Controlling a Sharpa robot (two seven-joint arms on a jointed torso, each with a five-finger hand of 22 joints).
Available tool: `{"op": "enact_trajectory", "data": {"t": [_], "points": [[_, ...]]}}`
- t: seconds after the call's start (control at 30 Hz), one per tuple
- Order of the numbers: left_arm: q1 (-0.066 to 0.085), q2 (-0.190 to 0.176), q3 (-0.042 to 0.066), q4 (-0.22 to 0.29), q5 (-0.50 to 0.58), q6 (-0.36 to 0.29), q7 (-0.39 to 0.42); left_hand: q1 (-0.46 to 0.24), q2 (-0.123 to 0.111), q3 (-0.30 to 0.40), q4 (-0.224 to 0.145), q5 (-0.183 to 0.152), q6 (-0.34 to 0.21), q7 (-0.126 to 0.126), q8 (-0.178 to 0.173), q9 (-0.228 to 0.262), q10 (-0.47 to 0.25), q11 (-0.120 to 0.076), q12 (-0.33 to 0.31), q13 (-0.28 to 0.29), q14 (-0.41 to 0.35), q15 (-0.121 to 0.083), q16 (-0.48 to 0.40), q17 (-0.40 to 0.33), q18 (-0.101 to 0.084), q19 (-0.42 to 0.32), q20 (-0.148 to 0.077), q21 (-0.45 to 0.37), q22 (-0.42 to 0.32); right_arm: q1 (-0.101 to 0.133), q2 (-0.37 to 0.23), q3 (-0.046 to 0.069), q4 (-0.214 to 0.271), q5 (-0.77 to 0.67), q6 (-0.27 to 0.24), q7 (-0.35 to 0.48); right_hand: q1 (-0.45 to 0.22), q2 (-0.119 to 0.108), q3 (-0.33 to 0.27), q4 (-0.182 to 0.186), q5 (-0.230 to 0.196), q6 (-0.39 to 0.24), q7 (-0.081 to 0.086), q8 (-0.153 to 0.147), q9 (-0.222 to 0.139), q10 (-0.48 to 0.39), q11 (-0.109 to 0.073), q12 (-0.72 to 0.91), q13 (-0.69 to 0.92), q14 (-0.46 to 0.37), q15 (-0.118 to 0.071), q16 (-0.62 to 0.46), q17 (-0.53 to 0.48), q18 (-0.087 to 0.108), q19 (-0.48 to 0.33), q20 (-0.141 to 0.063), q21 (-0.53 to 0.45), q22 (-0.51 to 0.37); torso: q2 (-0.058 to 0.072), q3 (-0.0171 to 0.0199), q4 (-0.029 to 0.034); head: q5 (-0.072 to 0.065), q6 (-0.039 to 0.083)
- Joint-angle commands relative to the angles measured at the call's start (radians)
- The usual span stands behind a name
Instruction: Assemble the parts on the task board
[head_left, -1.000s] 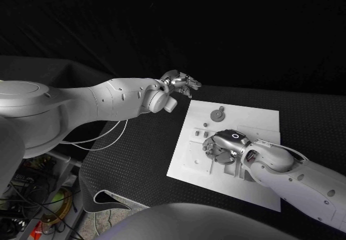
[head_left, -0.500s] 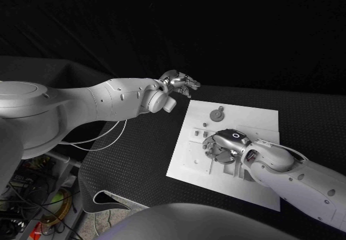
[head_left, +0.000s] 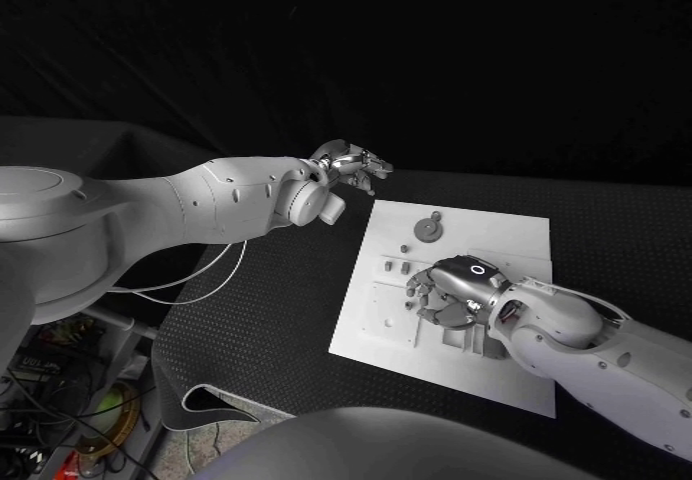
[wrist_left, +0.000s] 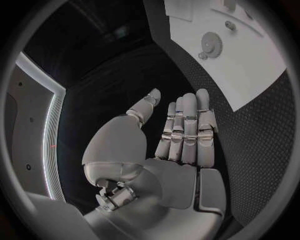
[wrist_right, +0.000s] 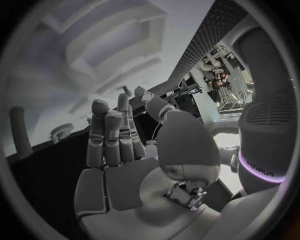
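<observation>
Carefully lift right hand (head_left: 450, 296), fingers apart and holding nothing, away from task board (head_left: 508, 238), leaving 1 part in place; keep left hand (head_left: 351, 163), likewise empty and spread, off the far-left corner.

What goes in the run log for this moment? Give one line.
left hand: open, off the board's far left corner | right hand: over the task board, fingers bent, holds nothing | gear: flat on board

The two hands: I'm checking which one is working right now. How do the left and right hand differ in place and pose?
The left hand hangs over the black table past the far corner of the white board, while the right hand sits low over the board's middle. The left hand's fingers lie straight and together; the right hand's bend down toward the board. Both are silver and hold nothing visible.
</observation>
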Motion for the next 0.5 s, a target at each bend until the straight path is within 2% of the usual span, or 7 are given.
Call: {"op": "enact_trajectory", "data": {"t": [0.03, 0.07, 0.23, 0.33, 0.43, 0.5], "points": [[0.002, 0.002, 0.001, -0.002, -0.005, 0.005, 0.005, -0.008, -0.001, -0.006, 0.000, -0.002, -0.009, -0.001, 0.005, -0.001, -0.004, 0.000, 0.004, 0.001, 0.008, 0.001, -0.004, 0.001, 0.013, 0.006, 0.002, -0.005, 0.001, 0.019, -0.023, 0.009, 0.034, -0.009, -0.009, -0.032, 0.002, -0.010, -0.005, 0.001, 0.002, -0.014, 0.009, -0.006, -0.002, -0.010, 0.000, 0.000, 0.000, 0.003, 0.008, 0.002, 0.001, 0.013, 0.000, 0.002, 0.000, 0.020, 0.000, 0.0002, -0.0012, -0.008, 0.000], [0.002, 0.002, 0.001, -0.003, -0.005, 0.007, 0.005, -0.007, -0.001, -0.006, 0.000, -0.002, -0.009, -0.001, 0.005, -0.001, -0.004, 0.000, 0.004, 0.001, 0.008, 0.001, -0.004, 0.001, 0.014, 0.006, 0.002, -0.006, 0.001, 0.033, -0.039, 0.013, 0.053, -0.002, -0.009, -0.033, 0.005, -0.011, -0.004, 0.000, 0.002, -0.016, 0.010, -0.007, -0.003, -0.013, 0.001, -0.001, -0.002, 0.003, 0.009, 0.003, 0.001, 0.013, 0.000, 0.001, 0.000, 0.019, 0.000, 0.0002, -0.0008, -0.010, 0.000], [0.002, 0.003, 0.001, -0.008, -0.005, 0.006, 0.006, -0.007, 0.000, -0.005, 0.000, -0.002, -0.008, -0.001, 0.005, -0.001, -0.004, 0.000, 0.004, 0.001, 0.009, 0.001, -0.004, 0.002, 0.014, 0.006, 0.002, -0.006, 0.001, 0.068, -0.091, 0.035, 0.104, 0.027, 0.018, -0.026, 0.016, -0.008, 0.003, -0.001, 0.002, -0.035, 0.021, -0.018, -0.010, -0.062, 0.014, -0.011, -0.020, 0.004, 0.022, 0.004, 0.001, 0.013, 0.000, 0.000, 0.001, 0.019, -0.001, 0.0018, -0.0017, -0.019, 0.000], [0.002, 0.003, 0.000, -0.012, -0.005, 0.007, 0.006, -0.006, 0.001, -0.004, 0.000, -0.002, -0.008, -0.001, 0.005, -0.001, -0.004, 0.000, 0.004, 0.001, 0.009, 0.001, -0.004, 0.002, 0.014, 0.006, 0.002, -0.006, 0.001, 0.088, -0.118, 0.039, 0.120, 0.035, 0.029, -0.020, 0.026, -0.004, 0.007, -0.002, 0.002, -0.039, 0.018, -0.019, -0.014, -0.113, 0.027, -0.012, -0.047, 0.002, 0.034, 0.006, 0.002, 0.013, -0.003, 0.001, 0.001, 0.019, -0.001, 0.0020, -0.0015, -0.030, 0.000], [0.002, 0.004, 0.000, -0.014, -0.005, 0.008, 0.007, -0.006, 0.001, -0.004, 0.000, -0.002, -0.008, -0.001, 0.006, -0.001, -0.004, 0.000, 0.004, 0.001, 0.009, 0.001, -0.004, 0.002, 0.014, 0.006, 0.002, -0.006, 0.001, 0.108, -0.144, 0.042, 0.126, 0.034, 0.054, -0.025, 0.031, -0.005, 0.008, -0.002, 0.002, -0.048, 0.010, -0.021, -0.019, -0.178, 0.047, -0.014, -0.085, -0.001, 0.054, 0.008, 0.002, 0.013, -0.006, 0.003, 0.001, 0.019, -0.001, 0.0021, -0.0017, -0.053, 0.000], [0.002, 0.004, 0.000, -0.015, -0.005, 0.008, 0.007, -0.006, 0.001, -0.004, 0.000, -0.002, -0.008, -0.001, 0.006, -0.001, -0.004, 0.000, 0.004, 0.002, 0.009, 0.001, -0.004, 0.002, 0.014, 0.006, 0.002, -0.006, 0.001, 0.117, -0.160, 0.043, 0.124, 0.025, 0.072, -0.029, 0.029, -0.015, 0.008, 0.000, 0.003, -0.064, 0.007, -0.028, -0.027, -0.259, 0.068, -0.013, -0.127, -0.010, 0.075, 0.006, 0.000, 0.013, -0.015, 0.007, -0.003, 0.018, 0.000, 0.0022, -0.0010, -0.067, 0.000]]}}
